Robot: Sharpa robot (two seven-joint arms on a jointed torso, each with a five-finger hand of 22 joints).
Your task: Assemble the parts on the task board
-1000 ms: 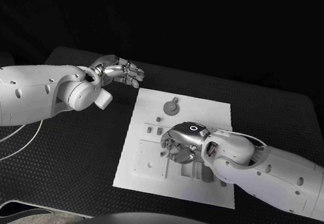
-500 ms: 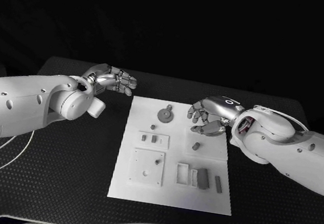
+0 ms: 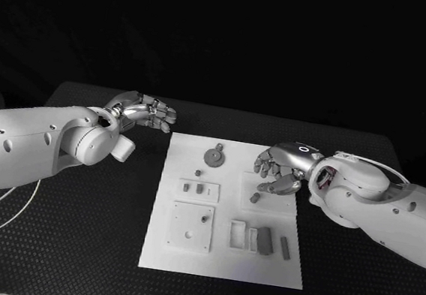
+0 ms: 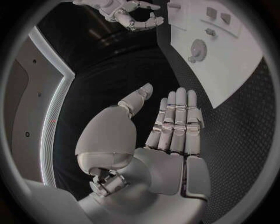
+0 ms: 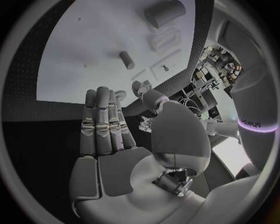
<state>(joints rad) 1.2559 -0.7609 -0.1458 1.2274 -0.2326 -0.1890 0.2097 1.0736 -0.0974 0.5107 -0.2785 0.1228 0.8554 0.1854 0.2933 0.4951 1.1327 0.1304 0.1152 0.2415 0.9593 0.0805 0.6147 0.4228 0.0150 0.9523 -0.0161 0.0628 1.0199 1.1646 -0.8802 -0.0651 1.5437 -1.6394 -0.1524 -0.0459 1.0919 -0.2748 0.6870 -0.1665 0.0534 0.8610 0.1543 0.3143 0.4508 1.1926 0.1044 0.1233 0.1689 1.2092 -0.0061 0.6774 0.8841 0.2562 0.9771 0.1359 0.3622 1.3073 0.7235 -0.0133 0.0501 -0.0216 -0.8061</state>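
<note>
White board (image 3: 220, 263) at the table's (image 3: 373, 241) centre carries the grey parts; one peg (image 3: 256, 198) lies near its right edge. Right robot hand (image 3: 281, 168), apparently empty, hovers over it; left robot hand (image 3: 144, 111) released off the board's far-left corner. Risk: a glancing fingertip could roll the peg away.

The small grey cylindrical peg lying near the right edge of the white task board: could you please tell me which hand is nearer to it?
Right. The right hand hovers just above the small grey cylindrical peg; the left hand is off the white task board, beyond its far left corner.

left hand (image 3: 144, 111) empty, right hand (image 3: 281, 169) empty
</note>
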